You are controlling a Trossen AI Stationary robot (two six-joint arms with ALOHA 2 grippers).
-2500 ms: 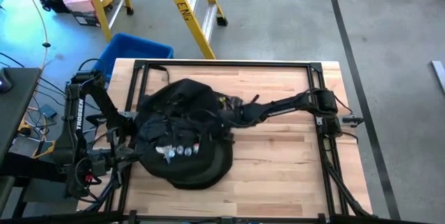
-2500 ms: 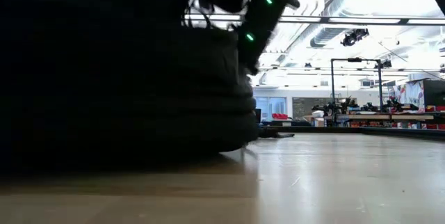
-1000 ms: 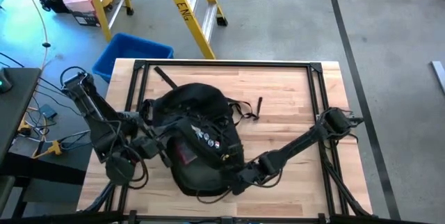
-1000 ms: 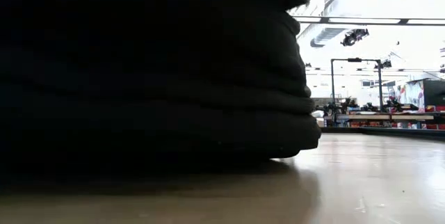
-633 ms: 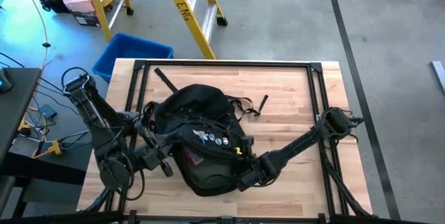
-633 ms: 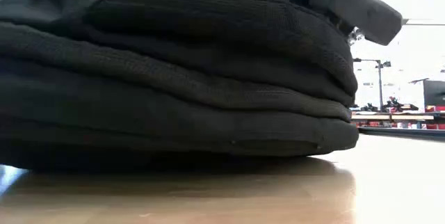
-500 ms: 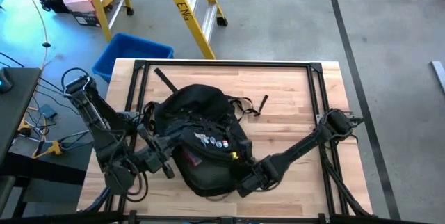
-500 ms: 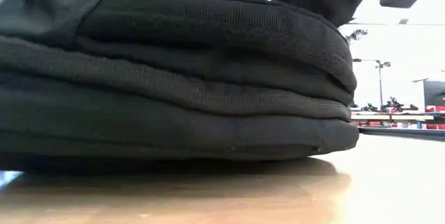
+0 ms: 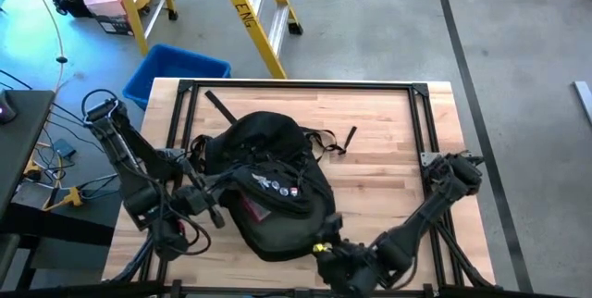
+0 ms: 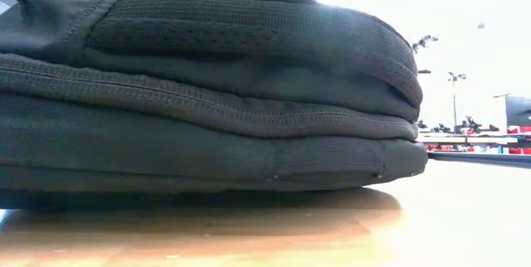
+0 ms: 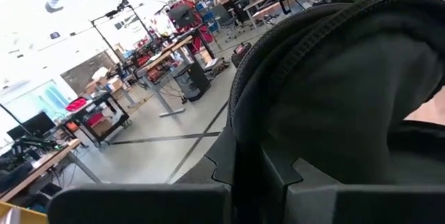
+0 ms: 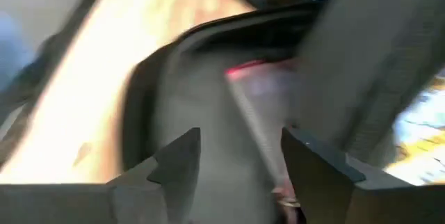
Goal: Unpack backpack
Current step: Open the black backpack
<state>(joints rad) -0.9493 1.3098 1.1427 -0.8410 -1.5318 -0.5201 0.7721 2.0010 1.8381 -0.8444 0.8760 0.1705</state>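
Observation:
The black backpack (image 9: 273, 192) lies flat on the wooden table, left of the middle. Small round badges (image 9: 282, 187) face up, and its near side fills the low view (image 10: 207, 93). Its mouth gapes open, and something pink-edged (image 9: 250, 208) shows inside, blurred in the right wrist view (image 12: 243, 71). My left gripper (image 9: 215, 198) is at the pack's left side, shut on its fabric (image 11: 263, 172). My right gripper (image 9: 324, 250) hovers at the table's near edge, just off the pack's near right corner. It is open (image 12: 240, 158), with its fingers pointing at the mouth. My left gripper pinches a zip-edged fold of the backpack's fabric (image 11: 259, 151) between its two fingers, at the pack's left side. It comes in roughly level from the table's left. The fabric arches up over the fingers, and the pack's body stays on the table.
A black metal frame (image 9: 305, 83) runs round the tabletop. Loose straps lie beyond the pack (image 9: 344, 141) and at the far left (image 9: 217, 104). A blue bin (image 9: 176, 68) and a yellow ladder (image 9: 259, 11) stand on the floor beyond. Bare wood (image 9: 388, 150) stretches right.
My right gripper has drawn back from the backpack's near right side toward the table's near edge. The backpack has shifted a little toward the table's right and then settled. My left gripper has stayed on the pack's left side.

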